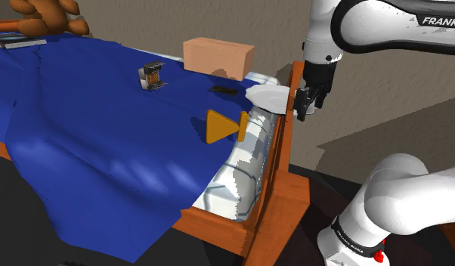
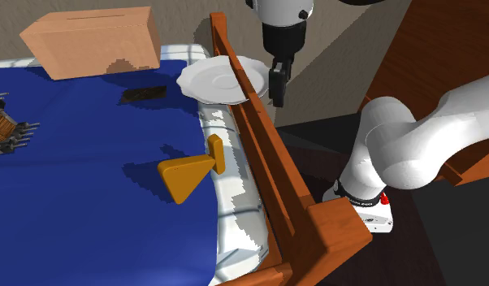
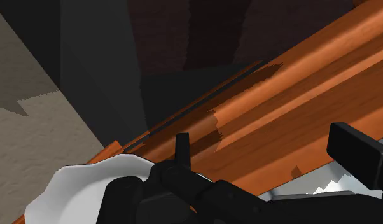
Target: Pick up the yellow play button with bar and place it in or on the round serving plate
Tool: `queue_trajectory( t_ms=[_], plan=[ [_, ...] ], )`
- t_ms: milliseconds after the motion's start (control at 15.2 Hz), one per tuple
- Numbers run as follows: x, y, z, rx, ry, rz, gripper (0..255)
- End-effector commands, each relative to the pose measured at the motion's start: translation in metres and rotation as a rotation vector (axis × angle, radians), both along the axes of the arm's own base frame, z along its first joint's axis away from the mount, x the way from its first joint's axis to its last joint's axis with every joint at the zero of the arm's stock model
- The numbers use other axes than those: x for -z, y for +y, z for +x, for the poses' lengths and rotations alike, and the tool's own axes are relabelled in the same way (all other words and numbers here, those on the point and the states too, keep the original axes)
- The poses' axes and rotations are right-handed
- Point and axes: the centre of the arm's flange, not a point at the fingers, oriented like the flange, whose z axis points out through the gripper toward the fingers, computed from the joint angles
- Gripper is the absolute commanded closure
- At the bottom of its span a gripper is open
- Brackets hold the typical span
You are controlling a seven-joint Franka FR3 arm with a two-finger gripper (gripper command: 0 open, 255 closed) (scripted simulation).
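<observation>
Open, empty black hand (image 1: 307, 104) at upper right beside white round plate (image 1: 265, 96), likely staged before fetching mid-frame orange-yellow triangle-and-bar button (image 1: 221, 126).

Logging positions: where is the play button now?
In the shoulder view, the orange play button sits on the blue cover, below-left of the white plate.

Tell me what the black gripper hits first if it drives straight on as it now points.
Most likely the brown wooden bed rail just beneath the gripper, beside the white round plate; depth is unclear, so it may slip past.
</observation>
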Motion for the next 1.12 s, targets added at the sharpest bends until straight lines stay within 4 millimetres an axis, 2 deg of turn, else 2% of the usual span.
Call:
queue_trajectory(
  t_ms=[0, 528, 1056],
  plan=[
    [0.000, 0.000, 0.000, 0.000, 0.000, 0.000, 0],
    [-0.019, 0.078, 0.045, -0.147, -0.024, 0.088, 0],
    [-0.046, 0.160, 0.079, -0.293, -0.048, 0.176, 0]
  ],
)
